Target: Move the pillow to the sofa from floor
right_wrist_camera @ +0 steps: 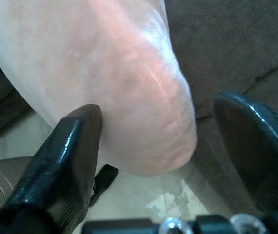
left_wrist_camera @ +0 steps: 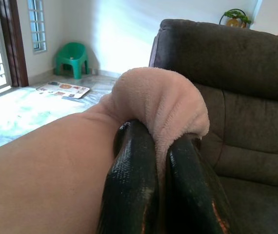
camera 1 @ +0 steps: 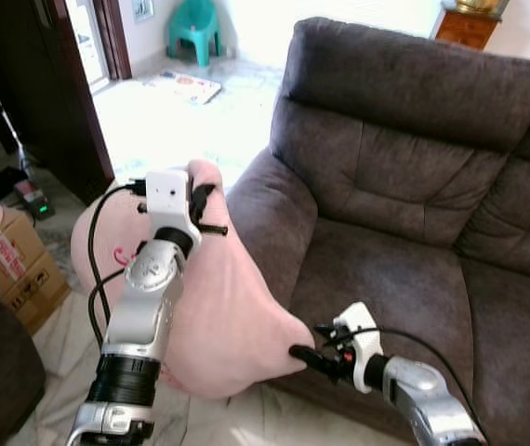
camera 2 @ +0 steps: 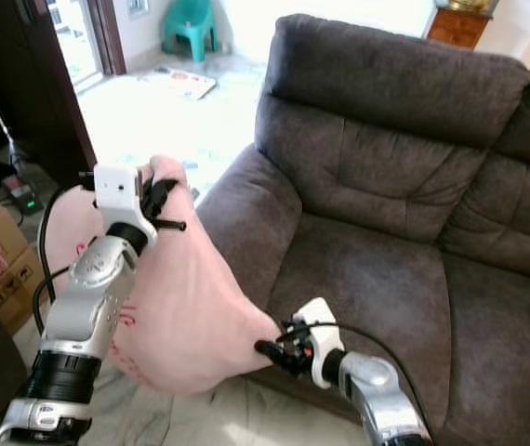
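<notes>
Pinching the pink pillow's (camera 1: 218, 307) top corner, left claw (camera 1: 202, 206); right claw (right_wrist_camera: 153, 141) straddles its lower corner.

green chair (camera 1: 195, 28), cardboard box (camera 1: 16, 269), floor mat (camera 1: 183, 86)

Two silver arms with ribbed black collars near the base. White camera housing at each wrist, looped black cables. Left claw (camera 1: 205, 206) and right claw (camera 1: 304, 354): glossy black fingers (left_wrist_camera: 134, 185), worn orange flecks.
</notes>
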Available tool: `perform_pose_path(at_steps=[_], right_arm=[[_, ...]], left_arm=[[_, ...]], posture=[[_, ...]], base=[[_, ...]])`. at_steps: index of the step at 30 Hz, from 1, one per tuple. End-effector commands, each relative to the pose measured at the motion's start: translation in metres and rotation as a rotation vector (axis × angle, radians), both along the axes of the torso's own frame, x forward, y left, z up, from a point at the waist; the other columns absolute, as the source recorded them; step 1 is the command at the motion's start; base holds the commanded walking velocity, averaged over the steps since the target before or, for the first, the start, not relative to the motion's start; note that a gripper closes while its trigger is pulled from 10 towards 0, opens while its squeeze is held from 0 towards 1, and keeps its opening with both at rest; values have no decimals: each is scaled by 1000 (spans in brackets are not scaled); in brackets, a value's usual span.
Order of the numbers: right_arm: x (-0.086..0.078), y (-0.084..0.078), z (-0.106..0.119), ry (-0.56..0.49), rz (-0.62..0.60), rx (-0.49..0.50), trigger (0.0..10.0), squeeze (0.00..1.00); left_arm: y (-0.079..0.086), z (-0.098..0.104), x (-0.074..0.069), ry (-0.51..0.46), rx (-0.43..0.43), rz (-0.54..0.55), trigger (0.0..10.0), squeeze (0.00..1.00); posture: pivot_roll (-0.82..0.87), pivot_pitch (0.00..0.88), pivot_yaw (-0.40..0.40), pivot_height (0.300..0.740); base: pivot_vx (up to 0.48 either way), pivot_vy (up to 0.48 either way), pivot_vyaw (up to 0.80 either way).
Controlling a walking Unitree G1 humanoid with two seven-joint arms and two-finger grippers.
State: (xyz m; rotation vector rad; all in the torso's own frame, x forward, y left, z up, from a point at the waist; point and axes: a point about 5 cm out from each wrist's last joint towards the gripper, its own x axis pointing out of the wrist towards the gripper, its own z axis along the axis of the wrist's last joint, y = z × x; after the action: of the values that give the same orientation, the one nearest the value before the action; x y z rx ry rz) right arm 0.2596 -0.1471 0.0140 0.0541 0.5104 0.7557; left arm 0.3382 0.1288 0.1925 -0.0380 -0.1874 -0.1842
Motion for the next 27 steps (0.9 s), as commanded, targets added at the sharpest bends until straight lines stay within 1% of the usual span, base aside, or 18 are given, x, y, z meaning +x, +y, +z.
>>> perform_pose_path(at_steps=[1,6,9,10,11,12,13,16,18,19,20,22,26,27], right_arm=[[-1,-1,-3,9,-10,12,10000,1000],[-4,5,-8,18,7,22,10000,1000],[-6,10,-9,24,19,71,10000,1000],[-7,12,-9,37,29,96,10000,824],[-7,13,-10,41,33,101,10000,824],[-8,14,-10,50,42,119,10000,380],[-10,17,-11,58,63,139,10000,0],[-13,22,-13,65,82,159,10000,0],[-14,23,-15,64,74,145,10000,0],[-14,23,-17,66,56,149,10000,0],[-12,23,-18,59,11,168,10000,0],[-11,24,-18,60,-20,204,10000,0],[-6,21,-19,31,-57,163,10000,0],[-3,19,-20,26,-113,156,10000,0]], left_arm=[[-9,28,-4,-120,-18,-36,10000,0],[-8,28,-4,-117,-20,-34,10000,0],[-8,27,-4,-114,-19,-34,10000,0],[-8,27,-4,-113,-19,-34,10000,0],[-8,27,-4,-113,-19,-34,10000,0],[-8,27,-4,-113,-19,-34,10000,0],[-8,27,-4,-112,-19,-34,10000,0],[-8,27,-4,-111,-20,-36,10000,0],[-9,27,-4,-111,-20,-38,10000,0],[-9,27,-4,-110,-21,-39,10000,0],[-10,27,-5,-111,-22,-40,10000,0],[-10,27,-5,-111,-22,-41,10000,0],[-9,28,-5,-113,-22,-39,10000,0],[-9,28,-5,-114,-21,-38,10000,0]], posture=[[138,0,-110,740],[142,0,-111,740],[145,0,-111,740],[145,0,-111,740],[145,0,-111,740],[148,0,-110,740],[148,0,-110,740],[149,0,-109,740],[151,0,-108,740],[152,0,-108,740],[156,0,-109,740],[156,0,-109,740],[159,0,-107,740],[158,0,-107,740]], base=[[0,0,0],[0,0,0],[0,0,0],[0,0,0],[0,0,0],[0,0,0],[0,0,0],[0,0,0],[0,0,0],[0,0,0],[0,0,0],[0,0,0],[0,0,0],[0,0,0]])
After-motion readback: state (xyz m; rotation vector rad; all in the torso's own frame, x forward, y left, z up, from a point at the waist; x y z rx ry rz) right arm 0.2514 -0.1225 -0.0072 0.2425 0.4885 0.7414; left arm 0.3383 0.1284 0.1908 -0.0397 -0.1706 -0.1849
